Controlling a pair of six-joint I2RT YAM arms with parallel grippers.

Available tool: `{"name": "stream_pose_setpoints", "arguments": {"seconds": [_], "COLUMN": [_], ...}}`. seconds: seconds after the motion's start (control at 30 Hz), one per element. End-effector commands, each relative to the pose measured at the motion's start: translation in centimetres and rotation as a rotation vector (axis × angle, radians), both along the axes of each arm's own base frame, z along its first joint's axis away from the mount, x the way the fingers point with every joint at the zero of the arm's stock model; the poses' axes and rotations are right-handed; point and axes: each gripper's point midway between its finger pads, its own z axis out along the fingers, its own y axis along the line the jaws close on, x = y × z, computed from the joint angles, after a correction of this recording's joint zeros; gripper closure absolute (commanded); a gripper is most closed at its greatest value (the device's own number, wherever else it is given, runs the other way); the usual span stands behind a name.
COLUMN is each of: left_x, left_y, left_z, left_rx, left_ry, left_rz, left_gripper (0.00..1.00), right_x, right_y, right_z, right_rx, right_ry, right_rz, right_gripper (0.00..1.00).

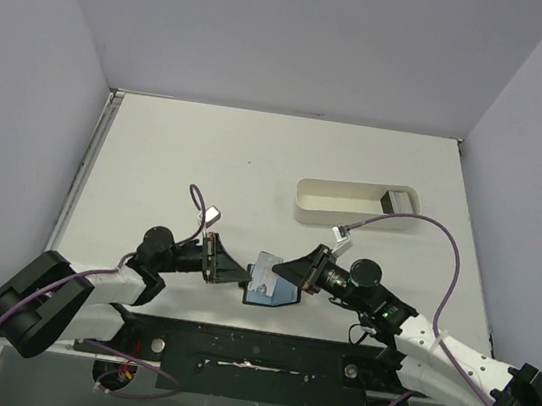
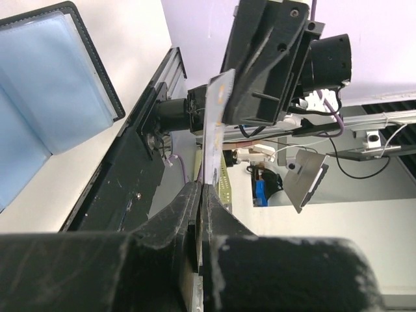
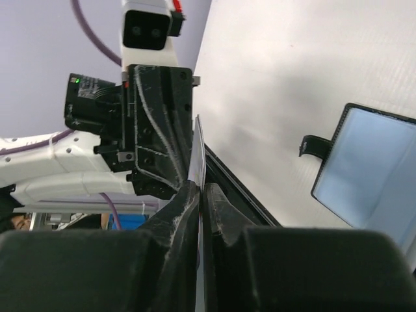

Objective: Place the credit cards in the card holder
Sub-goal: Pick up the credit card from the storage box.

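Left of centre, your left gripper [image 1: 238,277] pinches the one credit card [image 1: 263,271] in view, held on edge; the single card holder [image 1: 281,295] lies open just below it, no card visibly pocketed; your right gripper [image 1: 287,271] pinches that same card; insertion is not yet done; one white tray [image 1: 330,211] sits upper right.

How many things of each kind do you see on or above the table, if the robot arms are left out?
credit card, held up off the table: 1
card holder, lying open: 1
white tray: 1
dark item inside the tray, kind unclear: 1
Total: 4
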Motion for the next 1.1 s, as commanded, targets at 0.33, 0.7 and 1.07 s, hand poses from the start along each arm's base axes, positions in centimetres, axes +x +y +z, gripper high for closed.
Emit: {"name": "stream_pose_setpoints", "arguments": {"seconds": [0.33,0.7,1.07], "left_x": [0.6,0.6,-0.9], "left_y": [-0.2,-0.1,-1.1], "left_z": [1.9,2.0,3.2], "left_rx": [0.013,0.015,-0.036], "left_ry": [-0.171,-0.206,-0.230], "left_rz": [-0.050,-0.043,-0.096], "left_gripper": [1.00,0.77,0.62], "right_x": [0.1,-0.5,-1.1], "right_y": [-1.9,-1.6,-1.3], "right_z": [2.1,5.0,5.9], "right_rx": [-0.014,0.096,0.184], "right_ry": [-0.089,-0.176,-0.186], "right_rz": [0.012,0.051,0.077], "right_gripper": [1.00,1.00,1.00]}}
